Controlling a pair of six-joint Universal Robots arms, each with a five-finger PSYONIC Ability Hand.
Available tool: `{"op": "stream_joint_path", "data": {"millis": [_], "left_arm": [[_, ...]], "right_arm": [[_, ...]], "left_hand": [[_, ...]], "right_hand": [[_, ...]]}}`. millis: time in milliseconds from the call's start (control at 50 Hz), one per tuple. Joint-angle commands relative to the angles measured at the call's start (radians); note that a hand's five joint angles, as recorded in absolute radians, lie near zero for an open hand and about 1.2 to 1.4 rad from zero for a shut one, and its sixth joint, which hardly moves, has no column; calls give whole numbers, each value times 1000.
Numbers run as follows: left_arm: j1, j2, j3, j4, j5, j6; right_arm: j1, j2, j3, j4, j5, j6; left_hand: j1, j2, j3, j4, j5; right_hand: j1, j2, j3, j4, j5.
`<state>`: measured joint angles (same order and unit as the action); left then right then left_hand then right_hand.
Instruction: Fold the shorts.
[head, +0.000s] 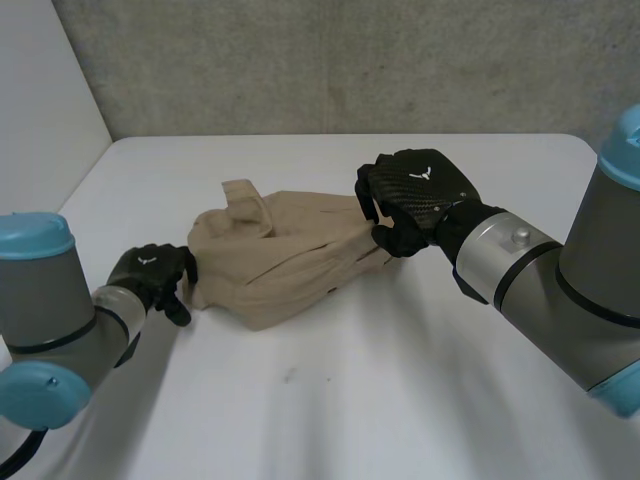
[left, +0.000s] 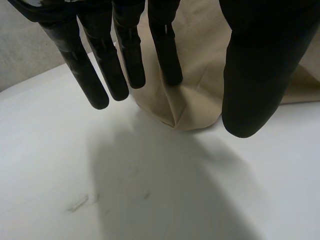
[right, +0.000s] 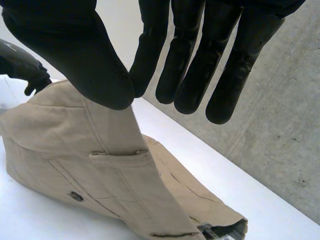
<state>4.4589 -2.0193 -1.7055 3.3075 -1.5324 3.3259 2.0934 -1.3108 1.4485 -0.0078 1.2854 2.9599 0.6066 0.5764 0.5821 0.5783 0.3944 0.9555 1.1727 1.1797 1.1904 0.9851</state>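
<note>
The right hand (head: 418, 195) is clenched on the shorts (head: 285, 270). In its wrist view the thumb (right: 85, 60) and a fingertip meet on a raised edge of the cloth. In the head view that edge is the end of the heap nearest the table's right edge, held up off the surface. From the pinch the tan cloth slopes down into a loose, partly doubled mound. A pocket flap (right: 117, 155) and a small button (right: 76, 196) face the right wrist camera, and a label (right: 216, 232) sits at an open hem lying flat. At the mound's other end is the left hand (head: 150, 272), released: its fingers (left: 125, 55) hang fairly straight. With the thumb (left: 260, 75) set apart from them, they straddle a folded corner that rests on the surface, tips clear of the cloth. The shorts lie about the middle of the table (head: 420, 400), a little toward its left edge and well apart from its far edge. The step in hand looks like a fold across, with the right hand's end due to go over toward the left hand's end. The mound is rumpled, so the fold seems far from neat. The next move likely calls for the right hand to carry its edge over and lay it square on the opposite end. The left hand would need to press or grip its corner so the heap does not slide.
</note>
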Motion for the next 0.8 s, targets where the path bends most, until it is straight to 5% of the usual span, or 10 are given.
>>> {"op": "stream_joint_path", "data": {"millis": [20, 360, 400, 420, 480, 520, 800], "left_arm": [[3, -24, 30, 3, 0, 0], [-13, -104, 153, 20, -5, 1], [-15, -104, 153, 18, -3, 1], [-15, -102, 150, 18, -3, 1], [-16, -92, 139, 17, -3, 1], [-21, -90, 135, 17, -3, 1], [-36, -90, 133, 15, -3, 1]], "right_arm": [[-1, 1, 3, 0, -1, -1], [1, 25, 36, -4, 9, -7], [1, 31, 38, 0, 17, -5], [-1, 33, 49, 0, 18, -5], [-1, 27, 78, 2, 18, -18], [1, 21, 79, 5, 21, -24], [54, 13, 60, 14, 136, -98]], "left_hand": [[27, 57, 51, 55, 64], [47, 77, 72, 76, 85], [53, 83, 78, 81, 91], [59, 89, 83, 87, 97], [59, 89, 83, 87, 97], [59, 89, 83, 87, 97], [59, 89, 83, 87, 97]], "right_hand": [[441, 224, 217, 206, 237], [441, 224, 217, 206, 237], [357, 140, 132, 122, 153], [37, -180, -187, -198, -167], [-367, -584, -591, -602, -571], [-421, -638, -645, -656, -625], [-348, -565, -572, -583, -552]]}}
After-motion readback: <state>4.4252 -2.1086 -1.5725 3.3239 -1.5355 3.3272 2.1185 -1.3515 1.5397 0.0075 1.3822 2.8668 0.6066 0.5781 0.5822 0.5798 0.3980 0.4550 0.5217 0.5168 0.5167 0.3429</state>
